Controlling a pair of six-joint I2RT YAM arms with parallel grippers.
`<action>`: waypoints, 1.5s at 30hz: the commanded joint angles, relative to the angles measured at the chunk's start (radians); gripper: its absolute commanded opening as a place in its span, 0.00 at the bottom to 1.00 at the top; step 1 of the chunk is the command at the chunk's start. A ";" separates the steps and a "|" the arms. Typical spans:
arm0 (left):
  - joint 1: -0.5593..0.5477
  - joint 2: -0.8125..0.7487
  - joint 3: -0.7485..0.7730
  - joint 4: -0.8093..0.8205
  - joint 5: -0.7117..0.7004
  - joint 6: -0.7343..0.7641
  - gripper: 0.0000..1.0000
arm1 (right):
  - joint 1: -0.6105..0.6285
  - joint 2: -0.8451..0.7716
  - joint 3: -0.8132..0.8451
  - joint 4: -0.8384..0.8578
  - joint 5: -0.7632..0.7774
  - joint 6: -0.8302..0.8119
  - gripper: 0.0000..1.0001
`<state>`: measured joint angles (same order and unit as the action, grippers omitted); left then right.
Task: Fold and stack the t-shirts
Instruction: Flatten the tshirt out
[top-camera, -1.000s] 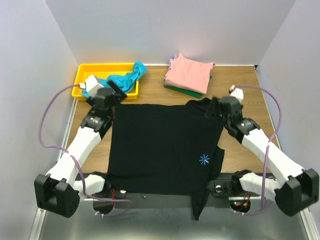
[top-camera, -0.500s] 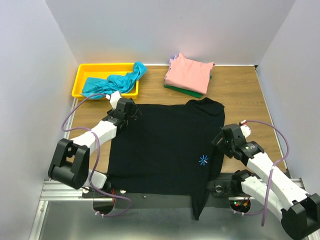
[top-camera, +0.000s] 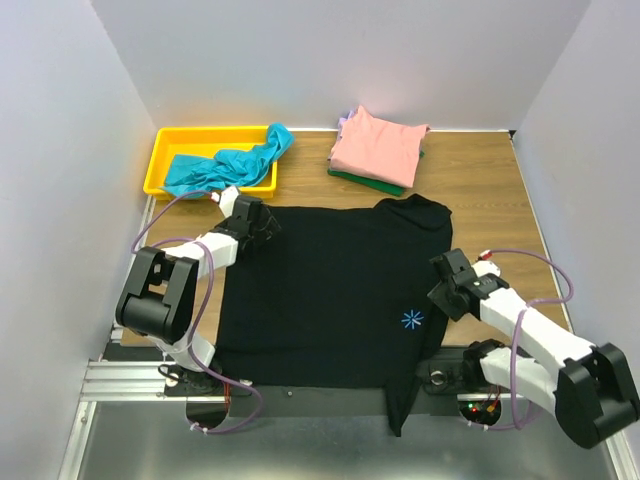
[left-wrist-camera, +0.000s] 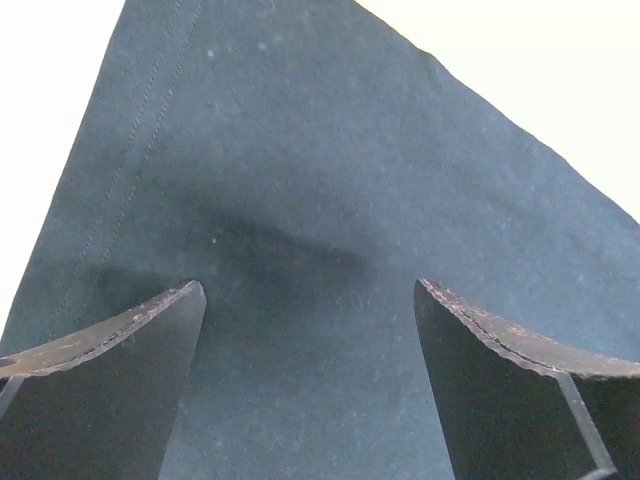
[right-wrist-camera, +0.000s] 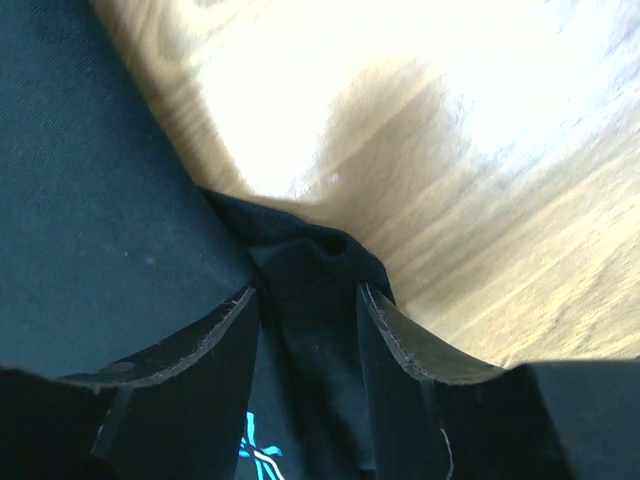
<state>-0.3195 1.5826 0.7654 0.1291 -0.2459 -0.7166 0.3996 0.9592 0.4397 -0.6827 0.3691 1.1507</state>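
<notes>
A large black t-shirt with a small blue starburst lies spread flat on the table. My left gripper hovers open over its far left corner; the left wrist view shows flat black cloth under the wide gap of the left gripper. At the shirt's right edge sits my right gripper. In the right wrist view the right gripper is half open, its jaws astride a raised ridge of black cloth, with the starburst just below.
A yellow bin at the back left holds a crumpled teal t-shirt. A folded salmon-pink t-shirt tops a stack over a green one and a lavender one at the back. Bare wooden table lies right of the shirt.
The left arm swung from beside the bin down onto the shirt's far left corner. The right arm drew back from the far right corner to the right edge, its jaws narrowing around a cloth ridge.
</notes>
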 joint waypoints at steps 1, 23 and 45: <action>0.031 0.039 0.009 -0.026 0.004 -0.004 0.98 | -0.005 0.094 0.014 0.044 0.117 0.020 0.50; 0.115 0.034 0.035 -0.118 0.011 -0.024 0.92 | -0.434 0.418 0.093 0.385 -0.202 -0.256 1.00; 0.114 0.093 0.158 -0.161 0.008 -0.064 0.92 | -0.781 0.357 0.199 0.354 -0.127 -0.335 1.00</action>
<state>-0.2138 1.7004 0.9283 0.0376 -0.2184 -0.7654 -0.3355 1.4227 0.7006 -0.2256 0.1471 0.8371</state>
